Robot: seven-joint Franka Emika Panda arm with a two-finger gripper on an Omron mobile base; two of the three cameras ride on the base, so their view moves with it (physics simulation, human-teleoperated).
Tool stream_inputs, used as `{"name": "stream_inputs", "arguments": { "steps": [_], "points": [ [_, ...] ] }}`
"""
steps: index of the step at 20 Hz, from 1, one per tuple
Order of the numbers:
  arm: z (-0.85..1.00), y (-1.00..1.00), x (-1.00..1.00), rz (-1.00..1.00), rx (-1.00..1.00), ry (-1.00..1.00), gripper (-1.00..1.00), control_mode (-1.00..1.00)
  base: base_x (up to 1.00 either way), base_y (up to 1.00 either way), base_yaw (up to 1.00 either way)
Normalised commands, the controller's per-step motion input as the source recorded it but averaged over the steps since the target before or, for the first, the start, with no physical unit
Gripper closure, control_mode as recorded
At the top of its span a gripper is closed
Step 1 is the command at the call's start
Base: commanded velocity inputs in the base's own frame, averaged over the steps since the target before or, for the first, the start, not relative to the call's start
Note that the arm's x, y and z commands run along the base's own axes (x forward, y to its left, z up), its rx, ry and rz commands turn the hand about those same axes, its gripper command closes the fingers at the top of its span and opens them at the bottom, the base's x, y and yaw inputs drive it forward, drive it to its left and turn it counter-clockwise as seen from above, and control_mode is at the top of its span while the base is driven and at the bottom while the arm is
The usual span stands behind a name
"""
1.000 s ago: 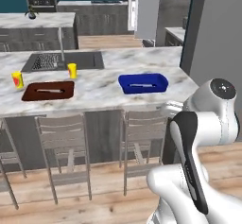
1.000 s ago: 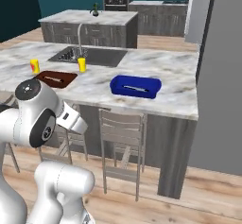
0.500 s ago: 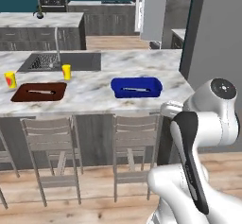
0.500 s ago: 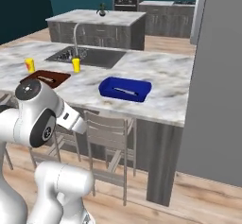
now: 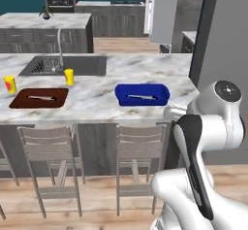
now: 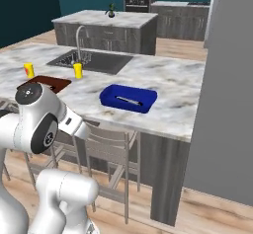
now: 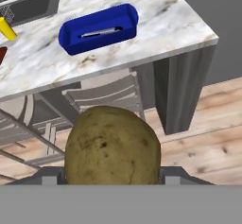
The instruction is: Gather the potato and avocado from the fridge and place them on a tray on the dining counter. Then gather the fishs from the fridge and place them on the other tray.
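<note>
The pincer [image 7: 112, 180] pinches the potato [image 7: 112, 145] between its jaws. Beyond the pincer, well apart from it, the blue tray [image 7: 99, 28] sits on the dining counter [image 7: 156, 22], holding a slender thing [image 7: 101, 31].

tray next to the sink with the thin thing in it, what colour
Bright blue tray, clearest in the hand view, on the marbled dining counter.

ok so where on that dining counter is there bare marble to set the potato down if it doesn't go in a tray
Bare marble on the dining counter lies between the other tray and the tray, and from the tray to the counter's right end. It is crowded at the left, where two yellow cups and the sink sit near the other tray.
</note>
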Motion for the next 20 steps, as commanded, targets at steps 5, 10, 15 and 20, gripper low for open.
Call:
{"name": "stream_inputs", "arguments": {
  "steps": [5, 10, 15, 20],
  "points": [
    [0.0, 0.0, 0.0, 0.0, 0.0, 0.0, 1.0, 1.0, 0.32, -0.36, 0.1],
    [0.0, 0.0, 0.0, 0.0, 0.0, 0.0, 1.0, 1.0, 0.28, -0.46, 0.13],
    [0.0, 0.0, 0.0, 0.0, 0.0, 0.0, 1.0, 1.0, 0.29, -0.48, 0.15],
    [0.0, 0.0, 0.0, 0.0, 0.0, 0.0, 1.0, 1.0, 0.3, -0.46, 0.15]
  ]
}}
